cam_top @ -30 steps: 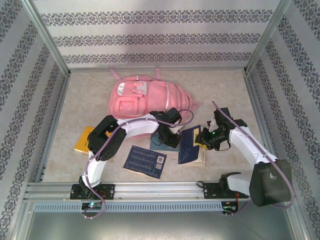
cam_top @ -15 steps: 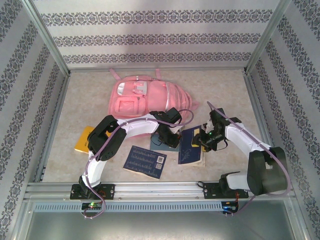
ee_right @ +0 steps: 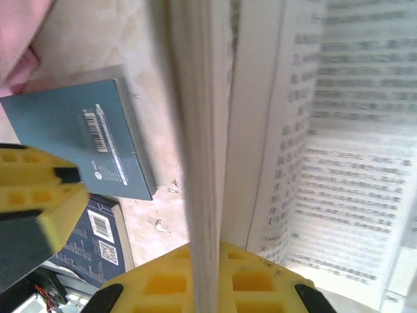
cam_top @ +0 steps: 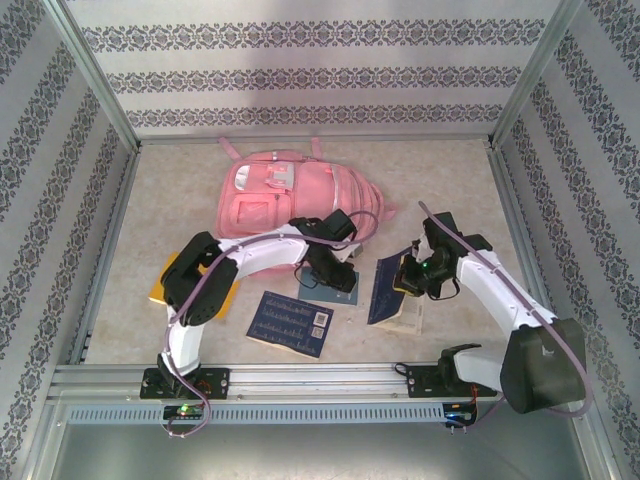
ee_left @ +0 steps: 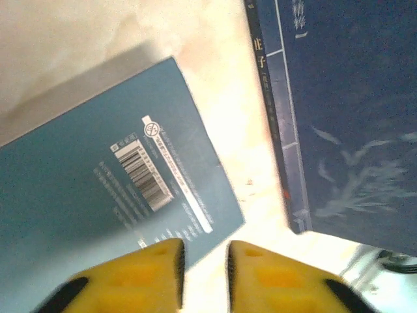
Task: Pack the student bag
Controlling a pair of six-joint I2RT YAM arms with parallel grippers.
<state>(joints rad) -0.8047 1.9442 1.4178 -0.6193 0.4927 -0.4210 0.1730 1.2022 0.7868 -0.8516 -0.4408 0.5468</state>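
Tabletop overhead bears student bag; right wrist shows book print

2 white, black-jointed arms carry lilac cables and yellow fingers.

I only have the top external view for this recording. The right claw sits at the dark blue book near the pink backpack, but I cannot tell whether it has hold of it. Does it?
Observer: Yes. In the right wrist view the right claw is shut on a sheaf of pages of the dark blue paperback book, which is open with printed text showing.
Operator: And the left claw, by the teal book?
Observer: The left claw is open with nothing in it, near a corner of the flat teal paperback book.
Operator: Which face of that book is up?
Observer: The one with a barcode.
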